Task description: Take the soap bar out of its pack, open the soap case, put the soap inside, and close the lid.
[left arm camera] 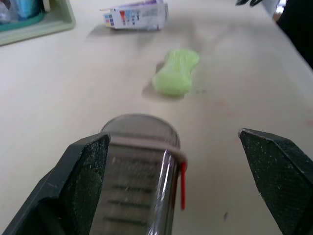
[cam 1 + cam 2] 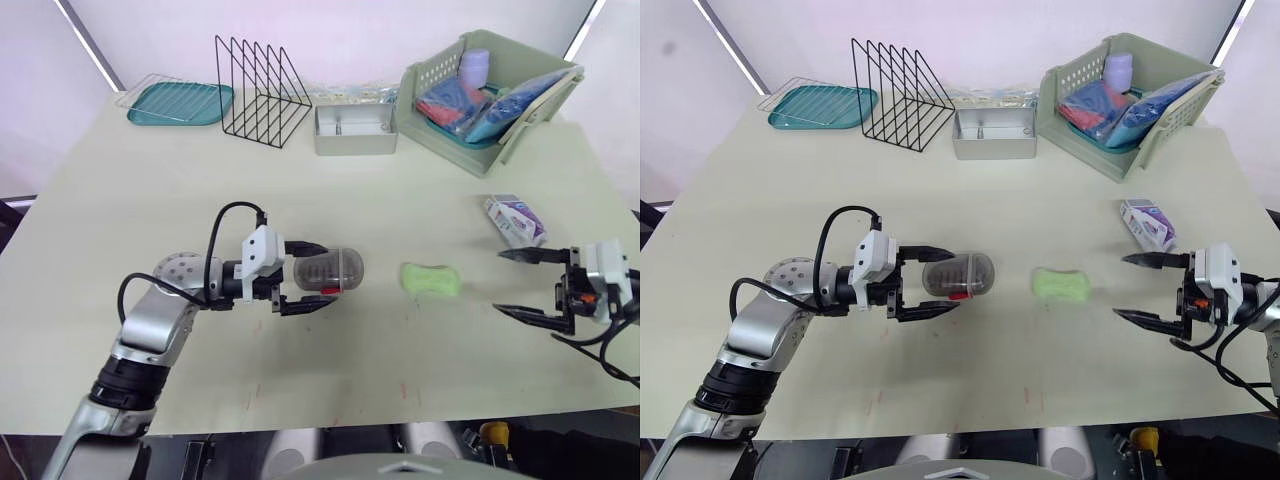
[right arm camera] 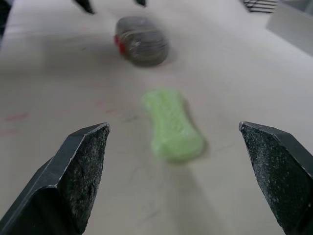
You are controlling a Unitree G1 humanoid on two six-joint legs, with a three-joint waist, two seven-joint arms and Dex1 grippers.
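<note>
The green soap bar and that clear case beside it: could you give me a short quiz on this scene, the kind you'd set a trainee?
1. True or false: the soap bar is already inside the soap case.
2. What lies between the open fingers of the left hand? A) the soap case B) a sponge C) nothing
3. Fill in: the right hand is empty, with its fingers ____.
Key: 1 false, the bar lies bare on the table, between the case and the right hand; 2 C; 3 open.
</note>
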